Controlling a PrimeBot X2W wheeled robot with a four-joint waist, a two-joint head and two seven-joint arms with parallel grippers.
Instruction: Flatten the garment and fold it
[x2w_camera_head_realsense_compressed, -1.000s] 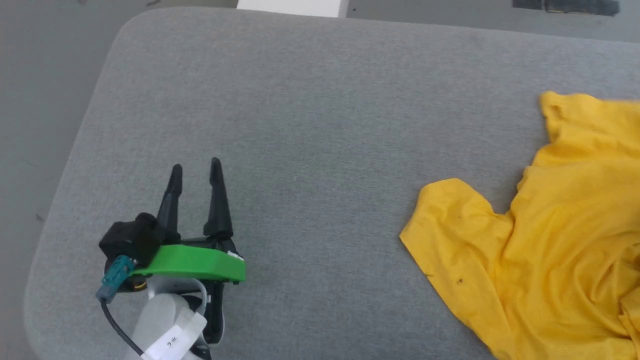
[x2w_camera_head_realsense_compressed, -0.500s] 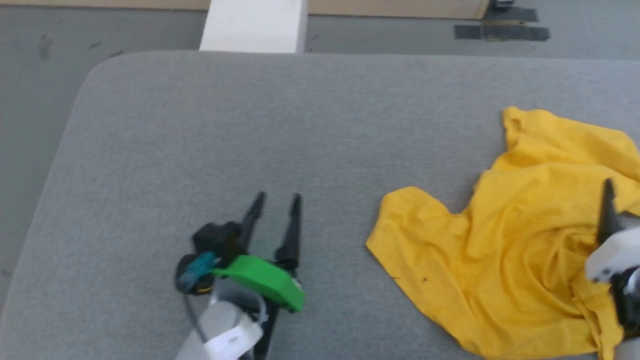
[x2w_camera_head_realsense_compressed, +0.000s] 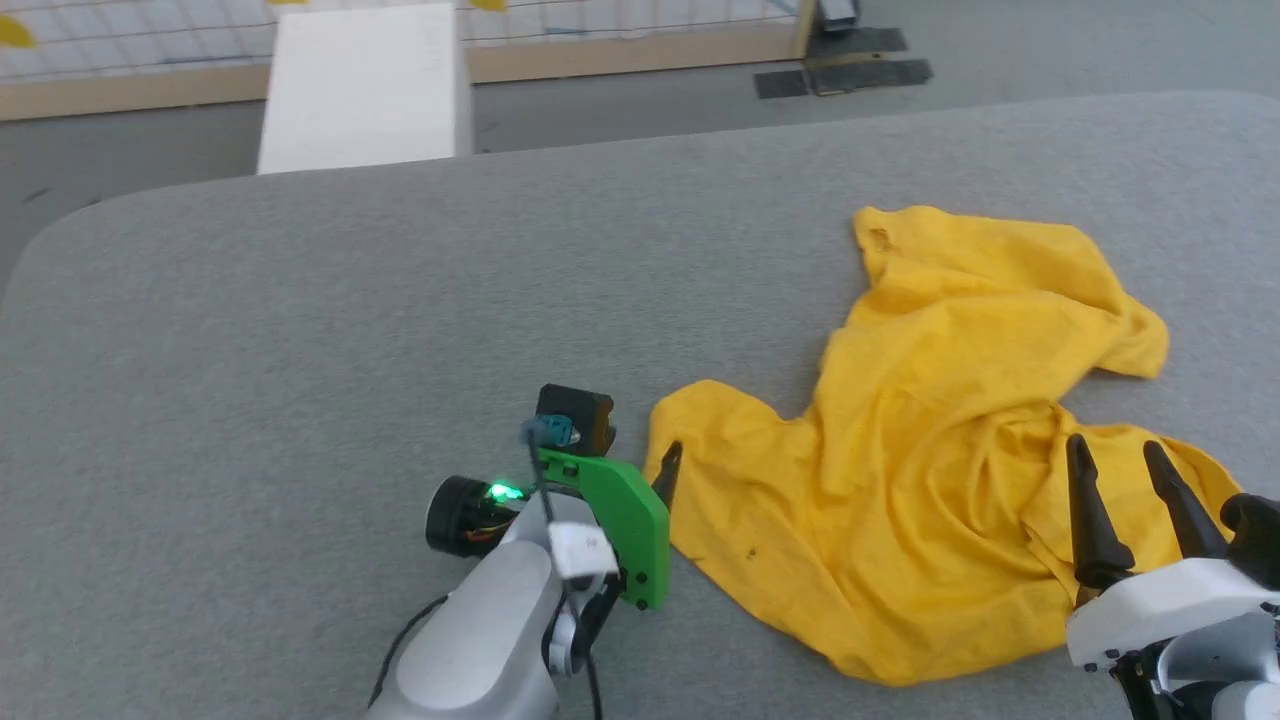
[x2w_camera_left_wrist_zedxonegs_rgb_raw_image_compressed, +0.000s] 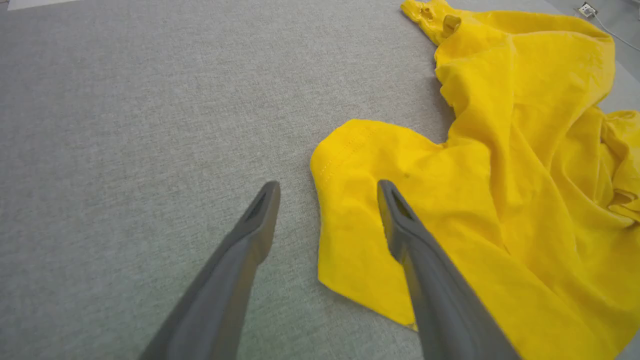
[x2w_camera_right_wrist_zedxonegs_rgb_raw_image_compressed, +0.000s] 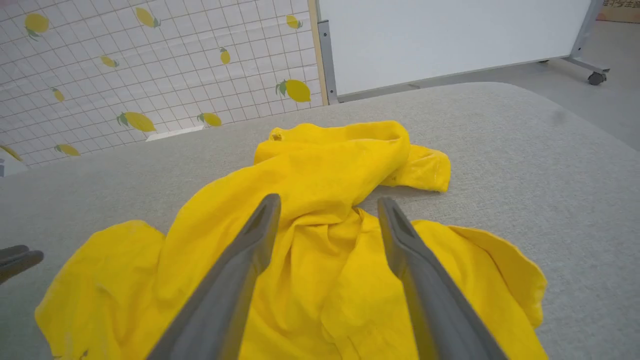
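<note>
A crumpled yellow shirt (x2w_camera_head_realsense_compressed: 950, 450) lies on the grey tabletop (x2w_camera_head_realsense_compressed: 300, 330). The left tool (x2w_camera_left_wrist_zedxonegs_rgb_raw_image_compressed: 327, 185), fingers spread, brackets the shirt's near-left sleeve hem, which lies just to its right. The right tool (x2w_camera_head_realsense_compressed: 1112, 445), equally spread, hovers over the shirt's near-right edge.

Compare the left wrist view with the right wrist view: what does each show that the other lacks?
Left wrist view: stitching along the garment's sleeve hem, straddled by the open left gripper. Right wrist view: the right gripper open above the crumpled middle, a lemon-print wall and a white board behind. Both: the yellow garment, unflattened, on the grey table.
</note>
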